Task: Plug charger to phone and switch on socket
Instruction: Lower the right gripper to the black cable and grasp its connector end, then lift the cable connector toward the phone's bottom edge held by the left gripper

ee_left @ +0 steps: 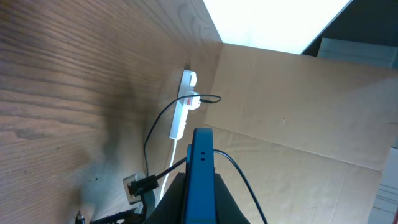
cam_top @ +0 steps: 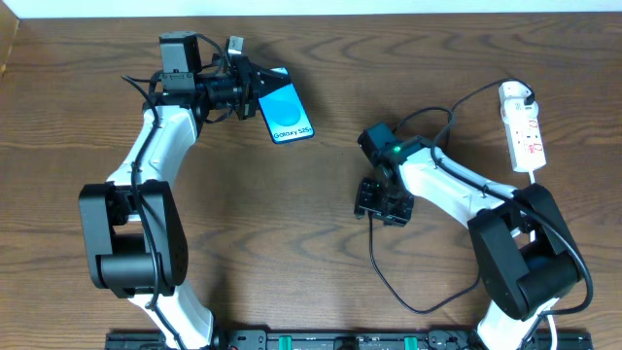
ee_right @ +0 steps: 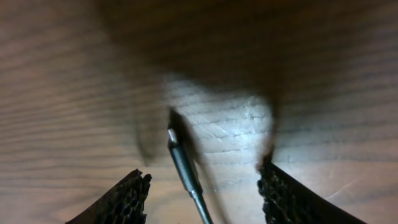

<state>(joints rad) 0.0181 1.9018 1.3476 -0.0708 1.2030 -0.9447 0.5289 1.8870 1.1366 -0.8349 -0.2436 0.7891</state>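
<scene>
Black and thin, the charger loops across the lower right of the overhead view. Only the right wrist view shows its plug tip, lying on the wooden surface between the parted jaws of the right gripper, untouched. The left gripper clamps the blue-screened phone at upper left, edge-on in its wrist view. The white socket lies far right, its switch too small to read.

phone white strip reads "galaxy s25+"; nothing else legible.
</scene>
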